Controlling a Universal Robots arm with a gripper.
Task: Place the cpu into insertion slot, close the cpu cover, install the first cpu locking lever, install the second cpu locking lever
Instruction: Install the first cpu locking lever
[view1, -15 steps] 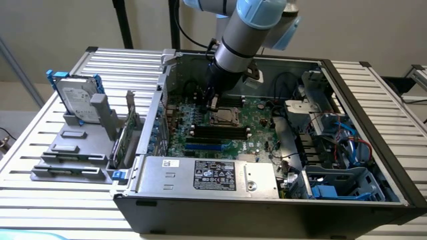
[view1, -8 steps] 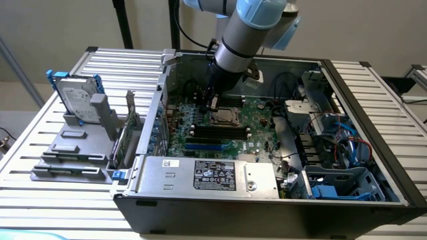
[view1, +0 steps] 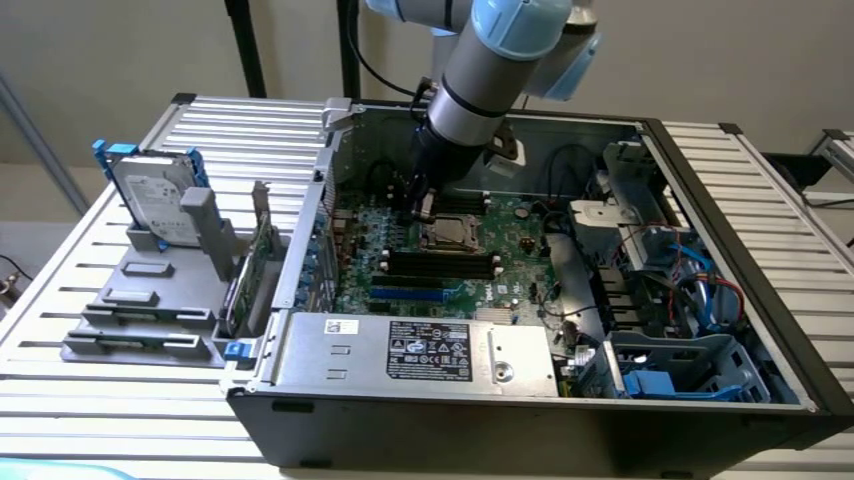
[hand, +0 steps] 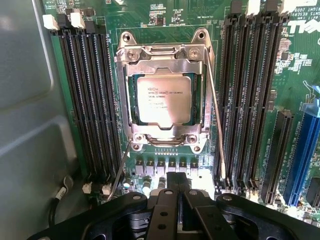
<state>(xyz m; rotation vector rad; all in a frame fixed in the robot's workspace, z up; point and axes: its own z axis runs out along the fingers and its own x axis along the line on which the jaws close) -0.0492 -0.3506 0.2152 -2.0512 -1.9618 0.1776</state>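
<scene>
The cpu (hand: 164, 100), a silver-grey square chip, lies flat in the insertion slot (hand: 131, 107) on the green board. The cpu cover (hand: 165, 54) is folded down over it, and the chip shows through its window. A thin wire locking lever (hand: 216, 120) runs along one side of the socket and its end stands off the board. A second lever (hand: 120, 172) angles away from the opposite corner. My gripper (hand: 176, 176) hovers just off the socket's edge, shut with nothing in it. In the exterior view the gripper (view1: 424, 208) hangs inside the case just above the socket (view1: 455, 232).
Long black memory slots (hand: 90, 100) (hand: 250, 90) flank the socket closely on both sides. A grey case wall (hand: 25, 125) stands beyond one bank. The power supply (view1: 414, 350), cables and a blue drive cage (view1: 674, 372) crowd the case. A hard drive (view1: 154, 195) stands on a rack outside.
</scene>
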